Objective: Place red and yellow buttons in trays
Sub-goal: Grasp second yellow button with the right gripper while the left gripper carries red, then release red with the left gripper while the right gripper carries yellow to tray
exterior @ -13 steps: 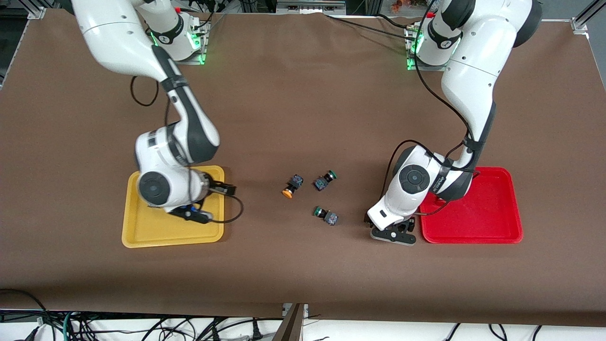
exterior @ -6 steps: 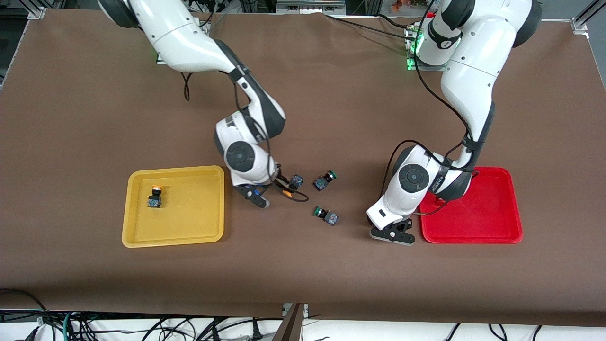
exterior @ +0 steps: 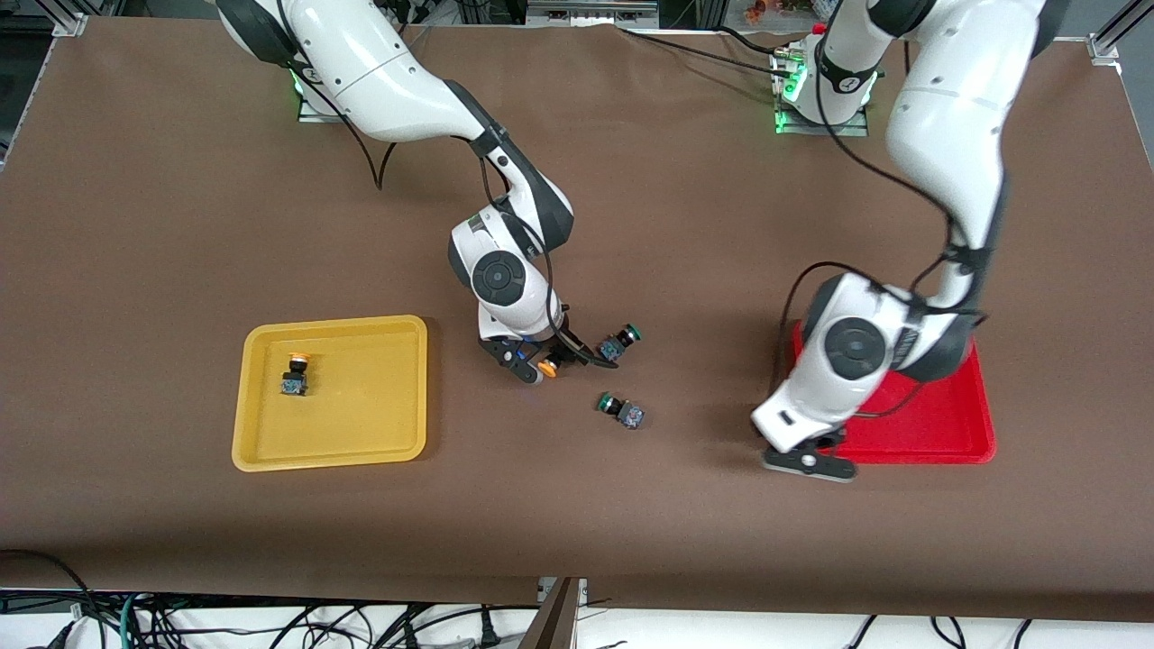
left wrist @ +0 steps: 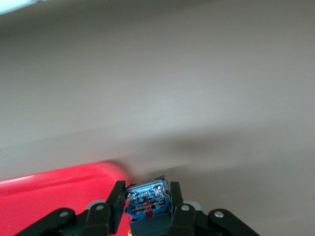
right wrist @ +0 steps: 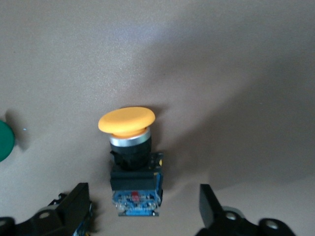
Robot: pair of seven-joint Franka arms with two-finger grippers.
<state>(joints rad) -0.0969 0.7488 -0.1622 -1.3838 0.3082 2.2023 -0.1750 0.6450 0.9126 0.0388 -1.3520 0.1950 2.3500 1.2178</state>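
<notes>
Brown tabletop (exterior: 577, 505) is carrying everything we are seeing. We are looking at the right gripper (right wrist: 142, 206) down at mid-table with its jaws spread wide on either side of a yellow button (right wrist: 129, 157), not gripping it; that button (exterior: 547, 366) is lying on the tabletop, nearer the yellow tray (exterior: 329, 451) than the two green buttons are. One green button (exterior: 620, 343) is lying just beside it, the other (exterior: 620, 410) nearer the front camera. Another yellow button (exterior: 295, 373) is resting in the yellow tray. We are seeing the left gripper (left wrist: 145, 206) over the red tray's (exterior: 947, 442) edge at the camera-side corner, jaws clamped on a switch body (left wrist: 146, 200); we cannot tell its cap colour.
</notes>
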